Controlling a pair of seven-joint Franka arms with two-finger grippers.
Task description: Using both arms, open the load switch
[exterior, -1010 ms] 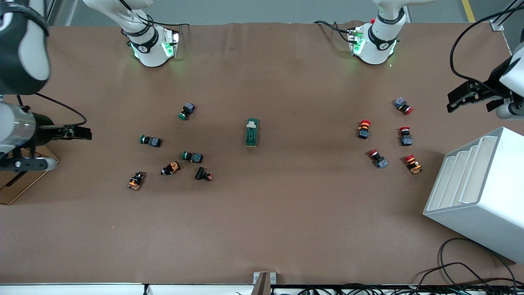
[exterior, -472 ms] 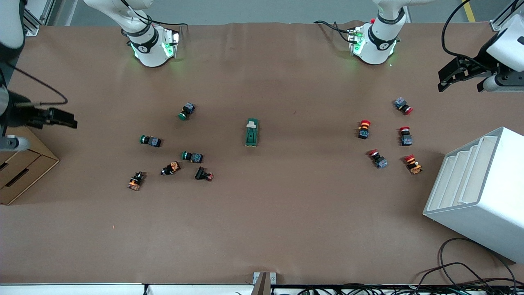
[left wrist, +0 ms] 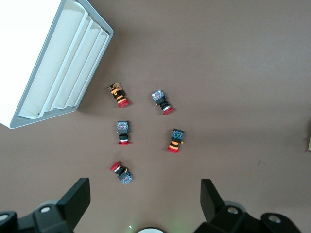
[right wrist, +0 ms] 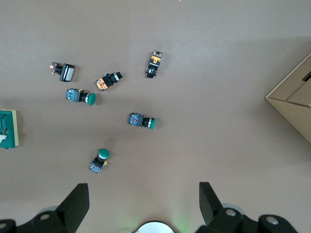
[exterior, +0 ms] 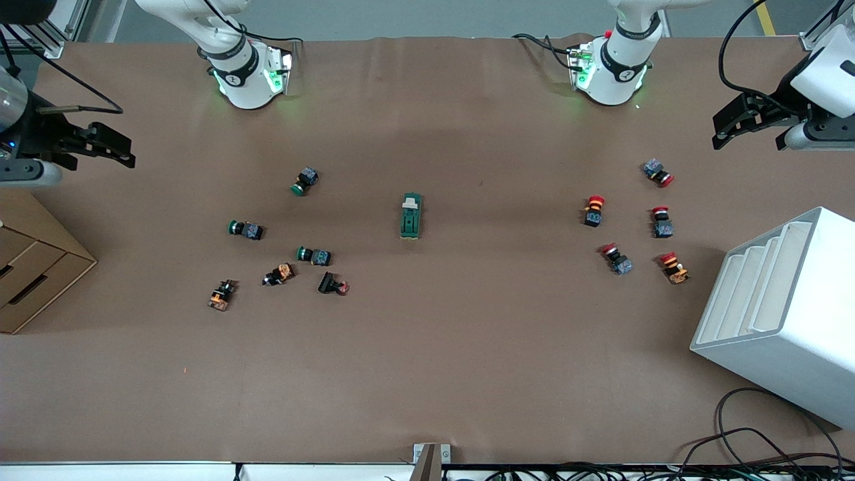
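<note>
The load switch (exterior: 411, 216), a dark green block with a white tab, lies on the brown table midway between the two arms' ends; it also shows at the edge of the right wrist view (right wrist: 8, 128). My right gripper (exterior: 127, 150) hangs open and empty over the table's edge at the right arm's end, well away from the switch. My left gripper (exterior: 747, 137) hangs open and empty over the left arm's end of the table. In the wrist views both the left gripper (left wrist: 145, 199) and the right gripper (right wrist: 144, 199) have jaws spread wide with only bare table between them.
Several green-capped and orange push buttons (exterior: 314, 255) lie toward the right arm's end, several red-capped ones (exterior: 593, 210) toward the left arm's end. A white slotted rack (exterior: 781, 314) and a cardboard box (exterior: 33, 267) stand at the table's ends. The arm bases (exterior: 247, 73) glow green.
The right gripper has swung off the cardboard box toward the bases' side of the table. The left gripper rose the same way, then nearly stopped. The switch has not moved.
</note>
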